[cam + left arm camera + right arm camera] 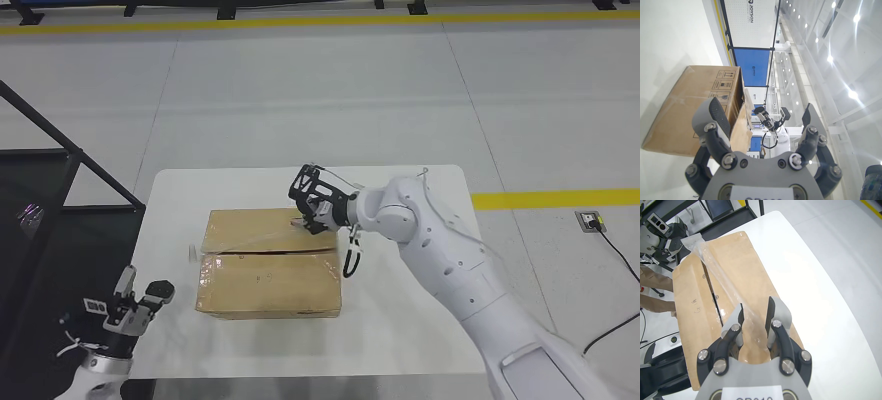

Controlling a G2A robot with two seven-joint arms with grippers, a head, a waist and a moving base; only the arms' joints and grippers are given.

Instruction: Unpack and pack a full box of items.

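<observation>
A closed brown cardboard box [270,262] lies in the middle of the white table [420,320]. Its two top flaps meet at a narrow dark seam [714,295]. A strip of clear tape [719,275] is lifted off that seam, and its loose end sticks out past the box's far end [691,240]. My right gripper [312,205] hovers over the box's right end. In its own view the right gripper [755,311] is open, with the tape running between the fingers [776,308]. My left gripper [140,298] hangs off the table's front-left corner, apart from the box [693,106]. The left gripper [761,109] is open with nothing in it.
A black metal frame [45,190] stands to the left of the table. Bare table surface lies to the right of and in front of the box [829,294]. A yellow line [550,198] crosses the floor on the right.
</observation>
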